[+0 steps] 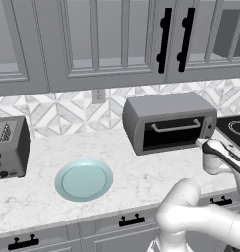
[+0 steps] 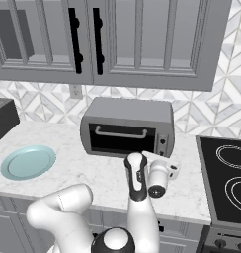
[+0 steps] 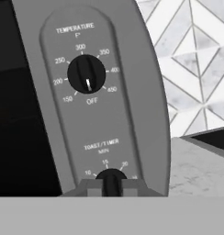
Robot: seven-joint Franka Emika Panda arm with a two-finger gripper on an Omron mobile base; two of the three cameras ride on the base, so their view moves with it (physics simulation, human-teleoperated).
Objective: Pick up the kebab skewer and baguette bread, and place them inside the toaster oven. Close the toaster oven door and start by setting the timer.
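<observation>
While the toaster oven (image 1: pixel 168 120) is sitting on the marble counter (image 1: pixel 141 172) against the patterned backsplash (image 1: pixel 68 110), its dark glass toaster oven door (image 1: pixel 173 130) is standing shut with the silver bar handle (image 1: pixel 175 127) across its top. On the control panel at the oven's right end, the temperature knob (image 3: pixel 86 73) is pointing at OFF, and below it the timer knob (image 3: pixel 110 179) is sitting between the fingertips (image 3: pixel 93 187), which are pressing in at either side of it. So the gripper (image 3: pixel 110 187) is clamping on that knob. Left of the oven a pale blue plate (image 1: pixel 83 179) is lying bare, a slot toaster (image 1: pixel 9 147) is standing beyond it, and a black cooktop (image 2: pixel 226 183) is lying to the oven's right.
</observation>
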